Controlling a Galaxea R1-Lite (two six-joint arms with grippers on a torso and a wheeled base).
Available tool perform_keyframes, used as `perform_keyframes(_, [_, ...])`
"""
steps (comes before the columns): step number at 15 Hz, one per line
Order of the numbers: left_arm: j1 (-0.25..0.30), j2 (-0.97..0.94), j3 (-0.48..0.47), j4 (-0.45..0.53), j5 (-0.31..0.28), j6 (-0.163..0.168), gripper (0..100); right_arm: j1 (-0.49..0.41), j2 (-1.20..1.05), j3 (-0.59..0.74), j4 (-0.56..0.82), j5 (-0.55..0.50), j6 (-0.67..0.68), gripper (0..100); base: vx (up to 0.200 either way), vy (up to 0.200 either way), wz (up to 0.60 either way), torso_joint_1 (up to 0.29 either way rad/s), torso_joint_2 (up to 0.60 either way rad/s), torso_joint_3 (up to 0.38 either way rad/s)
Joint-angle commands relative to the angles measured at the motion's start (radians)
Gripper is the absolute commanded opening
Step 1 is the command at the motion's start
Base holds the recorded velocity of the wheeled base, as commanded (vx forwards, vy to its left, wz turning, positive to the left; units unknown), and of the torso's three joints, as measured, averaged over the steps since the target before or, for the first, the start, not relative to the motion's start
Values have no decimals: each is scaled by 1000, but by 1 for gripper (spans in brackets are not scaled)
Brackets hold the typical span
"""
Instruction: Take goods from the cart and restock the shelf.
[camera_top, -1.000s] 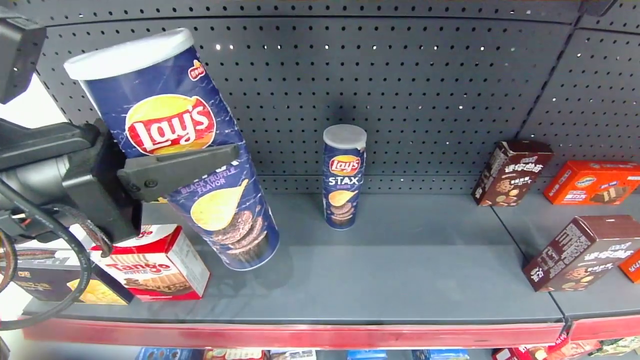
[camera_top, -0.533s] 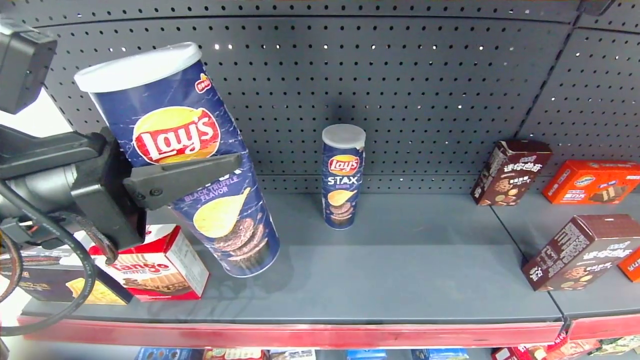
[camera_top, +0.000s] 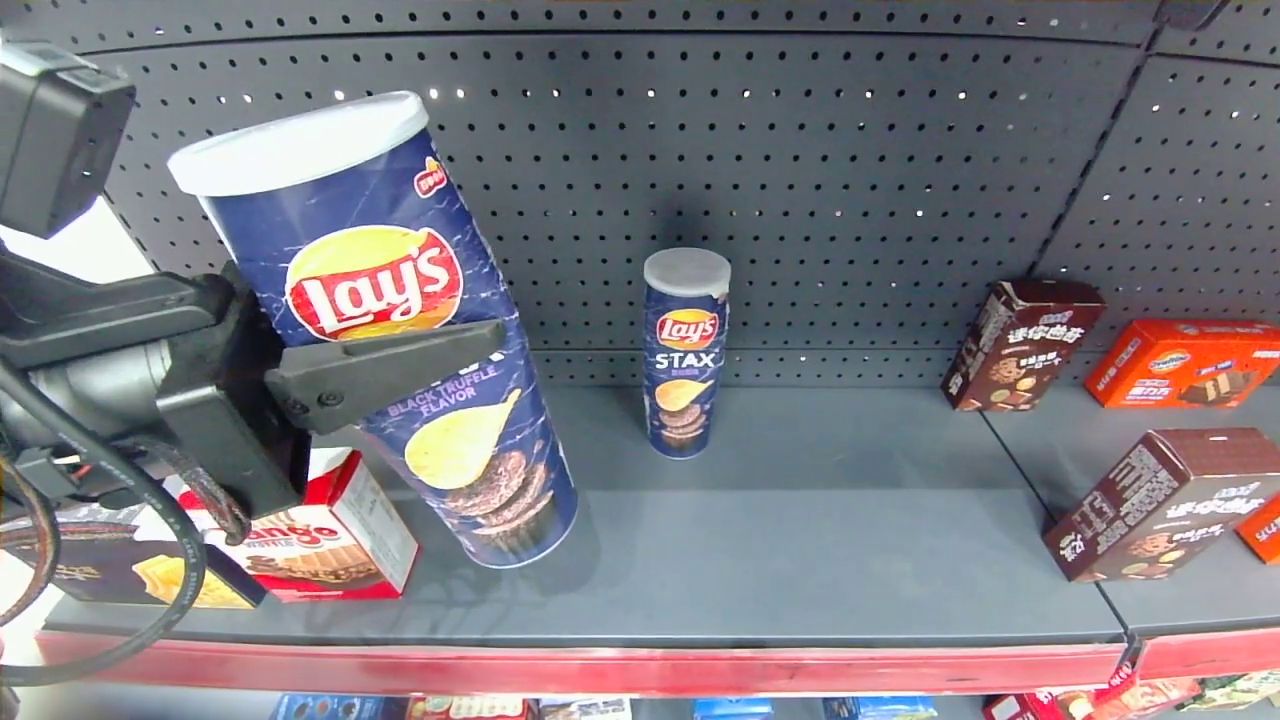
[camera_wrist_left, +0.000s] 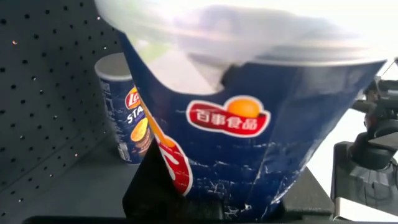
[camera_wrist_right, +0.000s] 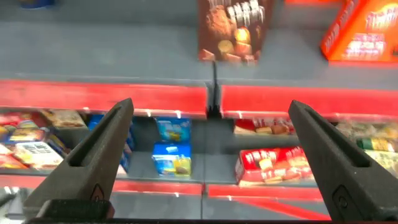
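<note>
Slowly the held chip can (camera_top: 400, 330) has slid a bit toward the robot's right and lower over the shelf (camera_top: 820, 540) than it was a moment ago, and the left gripper (camera_top: 440, 350) came along with it. That gripper pinches the can around its middle, one dark finger lying across the front under the logo, so the can cannot slip while it is carried in. It is held over the bare gray stretch of shelf, between the red wafer box (camera_top: 340, 540) and the standing chip can (camera_top: 685, 355) near the back wall. That looks like the gap it is meant to fill, next to its twin. The held can is not straight up yet. Its long side runs on a slant, with the white lid up and leaning to the robot's left and the round bottom pointing down toward the shelf floor. The bottom is very close to the shelf, but I cannot tell if it touches. It will need to be tipped upright before it is let go, or it may fall over. The right gripper (camera_wrist_right: 211, 106) has its two fingers spread wide with nothing between them — it faces the red shelf edges lower down.
</note>
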Motion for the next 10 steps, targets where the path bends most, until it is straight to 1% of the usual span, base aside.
perform_keyframes(1, [-16,14,5,2,0,-1,0,20,285,-275,12,90,2,100,0,0,0,0,0,0])
perform_keyframes(2, [-19,22,6,-3,0,-1,0,32,328,-307,11,185,-10,100,0,0,0,0,0,0])
perform_keyframes(3, [-19,22,8,-1,0,-1,0,32,357,-320,11,220,-16,100,0,0,0,0,0,0])
perform_keyframes(4, [-16,27,6,0,0,-1,0,47,455,-352,-12,277,-18,100,0,0,0,0,0,0])
perform_keyframes(5, [-13,28,6,-3,1,-2,0,70,525,-373,-55,299,-16,100,0,0,0,0,0,0])
perform_keyframes(8, [-16,33,5,3,18,-2,0,182,713,-412,-180,305,-18,100,0,0,0,0,0,0])
perform_keyframes(9, [-19,34,0,5,26,-8,0,230,783,-416,-241,297,-19,100,0,0,0,0,0,0])
perform_keyframes(10, [-18,37,-6,6,21,-13,0,274,872,-436,-318,293,-19,100,0,0,0,0,0,0])
